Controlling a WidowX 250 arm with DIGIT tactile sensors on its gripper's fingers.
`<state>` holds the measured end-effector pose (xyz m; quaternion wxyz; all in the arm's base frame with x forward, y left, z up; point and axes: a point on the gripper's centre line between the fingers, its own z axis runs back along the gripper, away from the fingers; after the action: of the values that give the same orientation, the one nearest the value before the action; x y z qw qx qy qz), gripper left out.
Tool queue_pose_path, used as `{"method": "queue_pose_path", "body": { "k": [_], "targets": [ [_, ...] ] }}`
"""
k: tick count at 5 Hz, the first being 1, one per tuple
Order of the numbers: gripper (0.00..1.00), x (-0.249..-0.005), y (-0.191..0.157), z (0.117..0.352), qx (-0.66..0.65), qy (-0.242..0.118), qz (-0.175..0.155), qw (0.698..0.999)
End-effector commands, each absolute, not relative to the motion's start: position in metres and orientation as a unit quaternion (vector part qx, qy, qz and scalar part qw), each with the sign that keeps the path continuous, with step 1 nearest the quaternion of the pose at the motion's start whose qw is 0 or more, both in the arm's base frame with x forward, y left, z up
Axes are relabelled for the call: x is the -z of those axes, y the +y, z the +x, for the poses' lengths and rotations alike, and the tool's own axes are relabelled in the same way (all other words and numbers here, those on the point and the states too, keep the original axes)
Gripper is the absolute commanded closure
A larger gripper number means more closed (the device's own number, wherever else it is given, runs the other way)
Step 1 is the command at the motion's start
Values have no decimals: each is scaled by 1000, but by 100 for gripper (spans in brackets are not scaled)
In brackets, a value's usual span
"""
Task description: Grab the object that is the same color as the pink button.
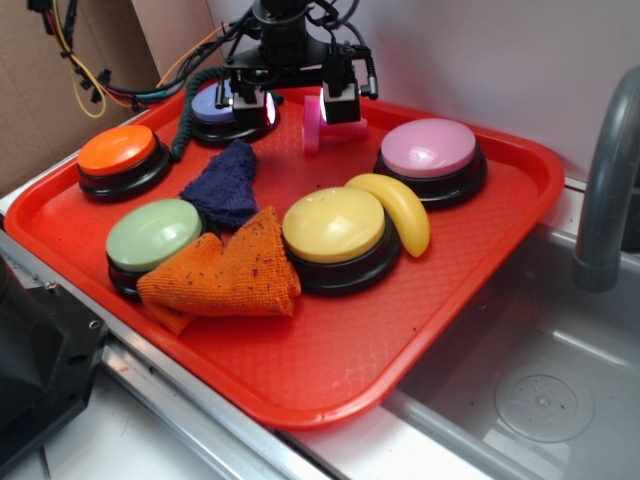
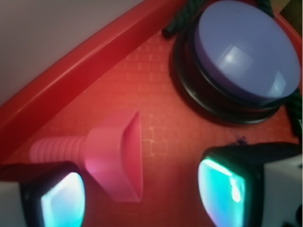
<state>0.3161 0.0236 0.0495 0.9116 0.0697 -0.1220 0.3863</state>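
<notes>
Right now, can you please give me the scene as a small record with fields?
target: pink bolt, lying on its side near the tray's back rim
colour match: pink button
gripper: open, low over the bolt, nothing held
nearest neighbour: purple-blue button
surface: red tray
other items: yellow button, banana

On the red tray I saw orange, green, yellow and purple-blue buttons, a banana touching the yellow one, and navy and orange cloths beside a sink.
</notes>
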Motion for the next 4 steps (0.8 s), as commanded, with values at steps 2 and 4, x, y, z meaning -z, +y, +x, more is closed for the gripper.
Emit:
{"method": "queue_pose_path", "body": {
  "k": [2,4],
  "targets": [
    [0,-53,29,326,-352,-153,69,921],
    [100,-45,28,327,-341,-159,68,924]
  ]
}}
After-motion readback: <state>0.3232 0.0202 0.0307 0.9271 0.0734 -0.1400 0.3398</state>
